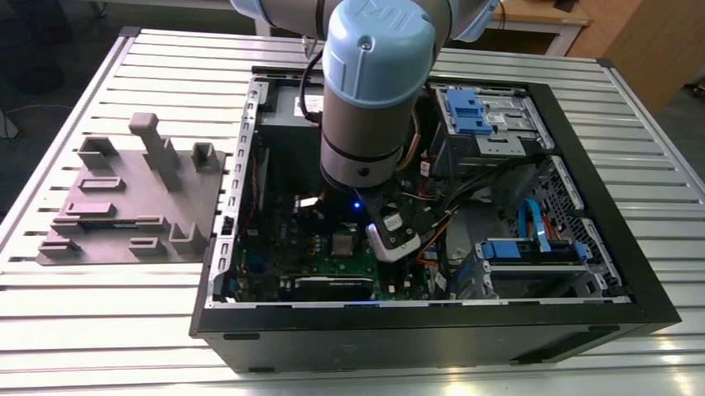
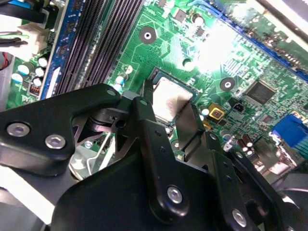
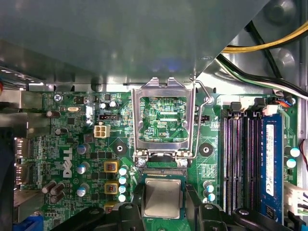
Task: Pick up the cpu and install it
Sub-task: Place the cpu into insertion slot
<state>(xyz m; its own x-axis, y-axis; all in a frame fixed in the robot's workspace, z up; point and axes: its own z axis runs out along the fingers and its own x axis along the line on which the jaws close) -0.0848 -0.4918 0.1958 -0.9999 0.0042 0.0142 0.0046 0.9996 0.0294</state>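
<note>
- One arm [image 1: 375, 91] reaches down into the open computer case [image 1: 441, 334], which lies on its side on the slatted metal counter [image 1: 88, 322].
- The jaws are down over the processor socket on the green motherboard [image 3: 72, 144], at the case's side towards the exterior view's left.
- The cpu [image 3: 162, 197] lies flat, silver top upward, between the jaws in both wrist views [image 2: 168, 98].
- The jaws stand along two opposite edges of the cpu and appear to be pinching it; no gap shows between blade and chip edge.
- The cpu is level with or just above the socket. Whether it is fully seated cannot be told.
- The socket's metal retention frame [image 3: 163, 83] is swung up and open just beside the cpu, with bare board showing through its window.
- The wire locking lever [image 3: 204, 98] stands released beside the frame.
- The purple-grey tray [image 1: 121, 206] rests on the counter towards the exterior view's left, well apart from the jaws.
- Judged progress: pick-up and carry to the socket are done. The cpu is not yet released, the frame is not closed, and the lever is not latched.
</note>
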